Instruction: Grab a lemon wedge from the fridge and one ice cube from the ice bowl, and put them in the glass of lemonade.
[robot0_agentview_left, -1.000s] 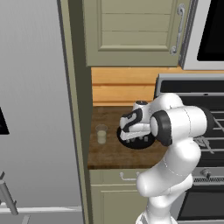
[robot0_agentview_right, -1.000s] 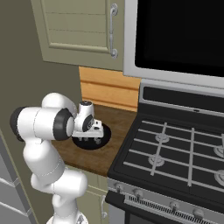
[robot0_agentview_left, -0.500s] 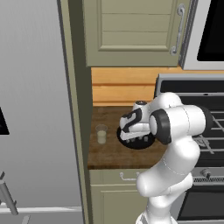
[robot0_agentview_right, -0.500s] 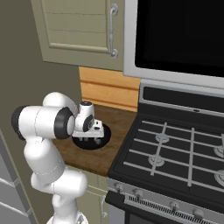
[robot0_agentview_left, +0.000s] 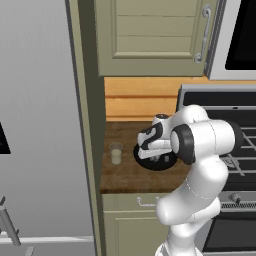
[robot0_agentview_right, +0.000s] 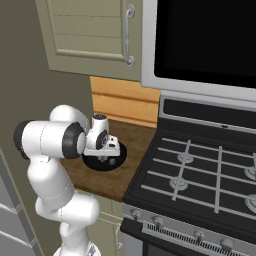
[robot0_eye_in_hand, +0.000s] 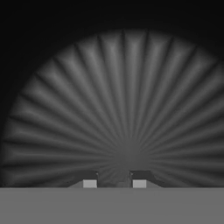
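Pincer (robot0_eye_in_hand: 114, 183) deep in the ice bowl (robot0_agentview_left: 156, 159), tips narrowly parted, nothing visibly held; could close on air or skid the bowl toward the glass of lemonade (robot0_agentview_left: 116, 153)

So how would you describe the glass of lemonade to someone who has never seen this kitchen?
Find the tall grey fridge on the left; the wooden counter sits between it and the stove. On that counter, nearest the fridge side, stands the glass of lemonade. It is a small clear tumbler of pale liquid, unlike the wide black ice bowl beside it, under the claw.
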